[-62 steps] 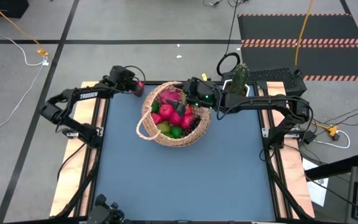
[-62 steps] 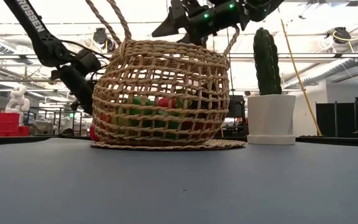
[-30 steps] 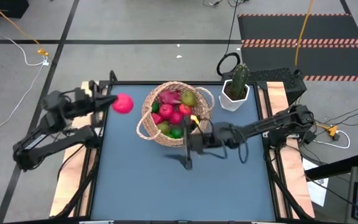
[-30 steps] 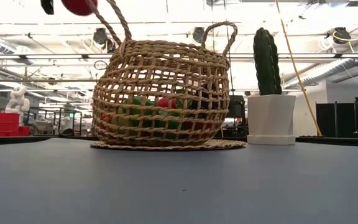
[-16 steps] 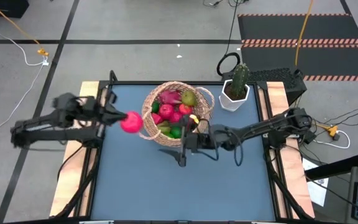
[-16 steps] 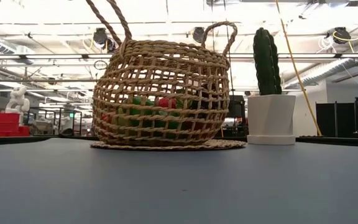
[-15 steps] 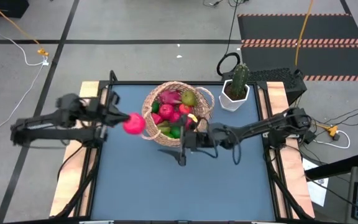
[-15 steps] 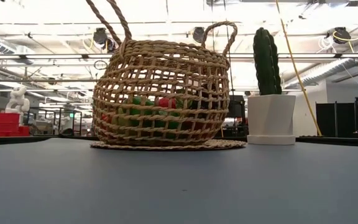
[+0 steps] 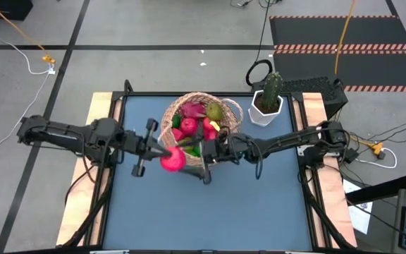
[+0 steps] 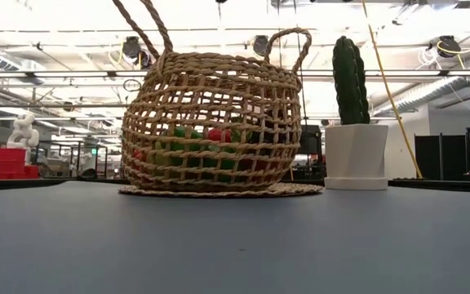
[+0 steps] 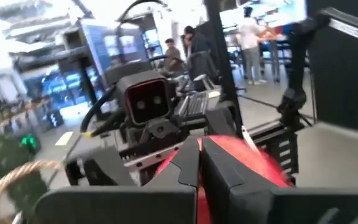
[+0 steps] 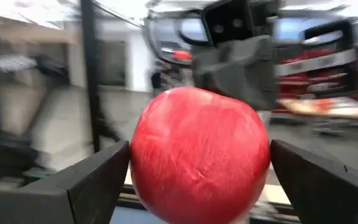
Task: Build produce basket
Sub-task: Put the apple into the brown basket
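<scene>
The left hand (image 9: 162, 154) is clamped on a red apple (image 9: 173, 161), held just beside the basket (image 9: 225, 111) and between the right hand's (image 9: 206, 164) wide-spread fingers (image 12: 92, 177). The basket stands on the blue bench (image 9: 259, 204) near a potted cactus (image 10: 355, 114). The low view shows neither hand.

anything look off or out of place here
Nothing is spilled or broken. The odd part: a red apple hangs in the air beside the basket, clamped in the shut left gripper, while the open right gripper faces it with fingers spread either side, like a hand-over. The cactus pot stands upright.
</scene>
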`<state>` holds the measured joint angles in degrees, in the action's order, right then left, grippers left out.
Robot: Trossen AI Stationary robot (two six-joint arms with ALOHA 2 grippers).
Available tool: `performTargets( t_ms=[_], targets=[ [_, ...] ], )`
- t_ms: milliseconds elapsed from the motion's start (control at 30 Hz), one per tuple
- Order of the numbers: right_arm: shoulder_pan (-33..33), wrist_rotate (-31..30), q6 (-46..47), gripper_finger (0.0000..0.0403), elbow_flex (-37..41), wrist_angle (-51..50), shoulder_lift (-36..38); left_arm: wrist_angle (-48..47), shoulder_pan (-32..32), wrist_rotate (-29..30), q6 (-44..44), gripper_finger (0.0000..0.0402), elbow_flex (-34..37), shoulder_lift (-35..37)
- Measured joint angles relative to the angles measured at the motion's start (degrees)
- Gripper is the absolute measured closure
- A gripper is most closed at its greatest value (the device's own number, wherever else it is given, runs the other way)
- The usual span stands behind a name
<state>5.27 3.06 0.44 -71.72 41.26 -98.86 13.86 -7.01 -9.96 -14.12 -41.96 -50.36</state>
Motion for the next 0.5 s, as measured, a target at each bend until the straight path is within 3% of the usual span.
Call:
performTargets(
  t_ms=[100, 500],
  targets=[
    [-0.4, 4.3, 4.6, 0.0025, 0.0, 0.3, -0.5, -0.2, -1.4, 3.1, -3.4, 0.0397, -0.8, -1.9],
    [-2.4, 9.2, 8.8, 0.0025, -0.1, 0.6, -0.5, 0.6, -1.3, 8.7, -10.9, 0.0397, -2.5, -4.7]
  ],
)
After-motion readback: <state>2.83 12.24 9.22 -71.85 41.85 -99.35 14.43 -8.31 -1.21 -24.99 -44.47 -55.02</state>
